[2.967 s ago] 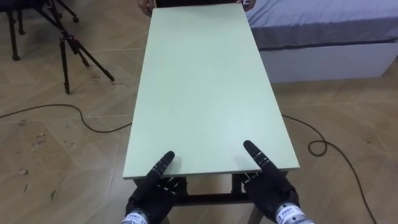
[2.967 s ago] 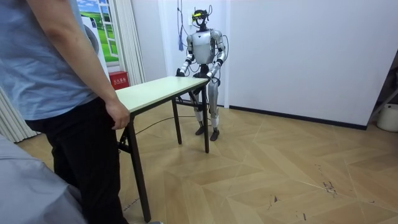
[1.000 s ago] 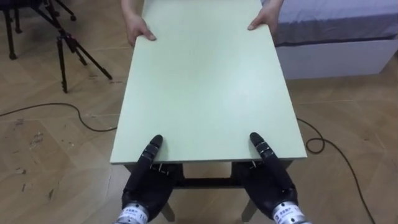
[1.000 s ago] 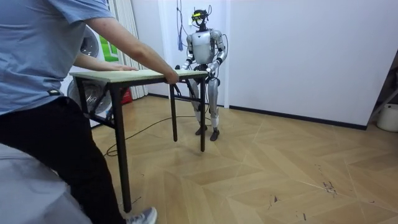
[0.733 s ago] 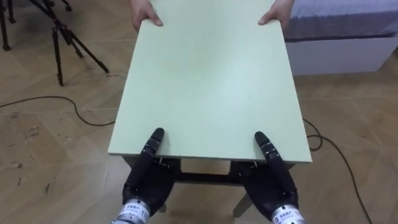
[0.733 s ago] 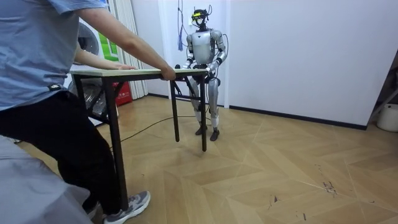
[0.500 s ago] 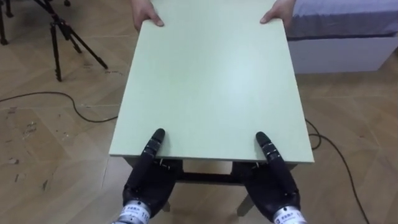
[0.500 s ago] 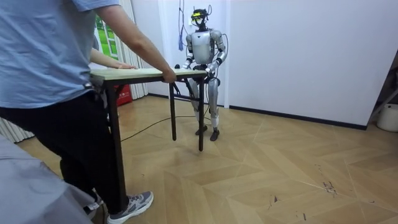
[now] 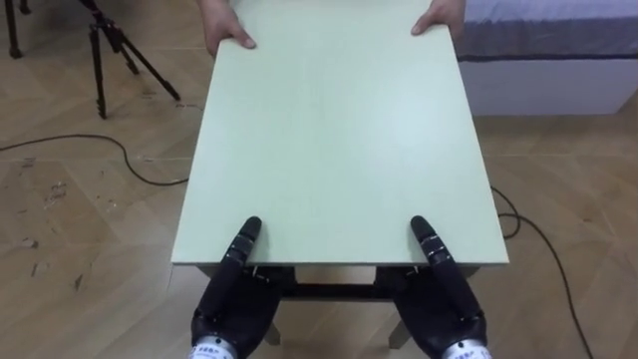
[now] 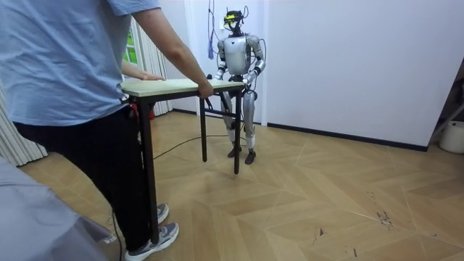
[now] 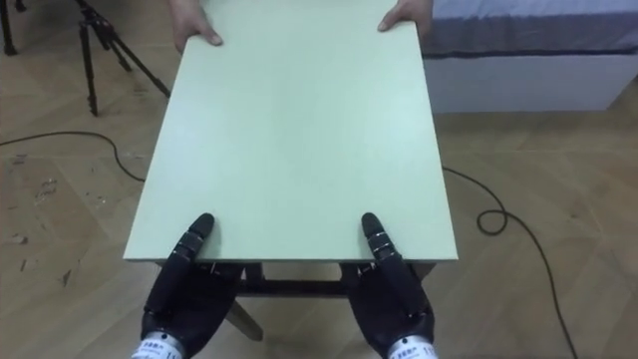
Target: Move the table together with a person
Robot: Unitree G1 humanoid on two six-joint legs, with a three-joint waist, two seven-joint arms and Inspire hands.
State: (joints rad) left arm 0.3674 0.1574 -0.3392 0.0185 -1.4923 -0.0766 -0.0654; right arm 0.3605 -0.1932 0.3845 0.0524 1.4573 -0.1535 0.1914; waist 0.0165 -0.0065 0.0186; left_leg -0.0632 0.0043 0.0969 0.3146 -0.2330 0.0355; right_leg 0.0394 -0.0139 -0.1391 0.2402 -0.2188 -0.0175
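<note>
A long pale green table [image 9: 339, 130] stretches away from me. My left hand [image 9: 234, 299] and right hand [image 9: 439, 299] hold its near edge from below, one near each corner. Each thumb lies on the tabletop, and the other fingers are hidden under the board. Farther along, a person's hands [image 9: 224, 35] grip the two long sides. In the room view the person [image 10: 72, 87] stands in the left foreground holding the table [image 10: 181, 85], and I stand at its other end before a white wall.
A black tripod [image 9: 110, 50] stands on the wood floor at the far left, with a dark cable [image 9: 100, 150] running past it. A bed [image 9: 558, 60] lies at the far right, and another cable [image 9: 528, 234] loops beside the table.
In the room view the person's end of the table has swung toward the view's right, and the person has stepped along with it. My hands have closed on the table.
</note>
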